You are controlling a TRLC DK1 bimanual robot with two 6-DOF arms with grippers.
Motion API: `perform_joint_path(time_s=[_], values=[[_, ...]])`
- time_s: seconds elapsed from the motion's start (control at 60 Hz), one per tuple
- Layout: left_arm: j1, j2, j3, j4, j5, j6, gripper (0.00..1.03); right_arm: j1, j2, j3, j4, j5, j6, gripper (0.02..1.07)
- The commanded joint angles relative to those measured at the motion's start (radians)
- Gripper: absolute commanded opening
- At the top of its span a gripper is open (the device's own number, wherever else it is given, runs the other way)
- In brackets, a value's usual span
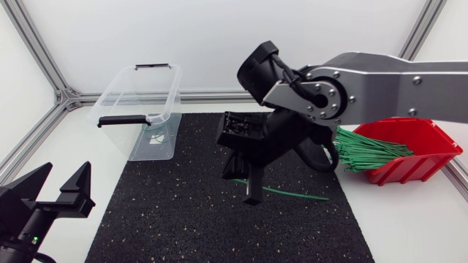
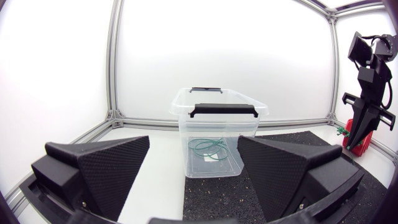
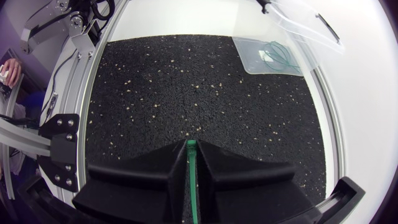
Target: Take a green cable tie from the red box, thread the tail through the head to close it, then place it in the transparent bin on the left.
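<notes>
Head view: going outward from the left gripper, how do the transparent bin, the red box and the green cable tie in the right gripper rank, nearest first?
1. transparent bin, on the table's left side, the same side as the left gripper.
2. green cable tie, mid-mat, in the right gripper.
3. red box, at the far right.

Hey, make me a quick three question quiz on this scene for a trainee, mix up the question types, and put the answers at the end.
1. True or false: the left gripper holds a cable tie.
2. What is the right gripper shut on? A) a screwdriver B) a green cable tie C) nothing
3. Which container holds the looped green ties?

Key
1. False: its fingers are open with nothing between them.
2. B.
3. The transparent bin.
</notes>
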Motion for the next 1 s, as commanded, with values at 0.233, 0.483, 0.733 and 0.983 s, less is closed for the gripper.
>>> perform_joint_path(time_s=[0.233,0.483,0.733,0.983], values=[[-0.011,-0.001,-0.038,-0.027,0.003,-0.021,0.99,0.067,0.191,0.002,0.132,-0.016,0.049,0.08],[-0.012,0.001,-0.038,-0.029,0.003,-0.021,0.99,0.096,0.277,0.002,0.218,-0.005,0.052,0.08],[-0.032,0.002,-0.038,-0.029,0.003,-0.021,0.99,0.101,0.305,0.032,0.232,0.003,0.052,0.1],[-0.032,-0.001,-0.038,-0.027,0.003,-0.021,0.99,0.099,0.318,0.029,0.247,0.004,0.047,0.37]])
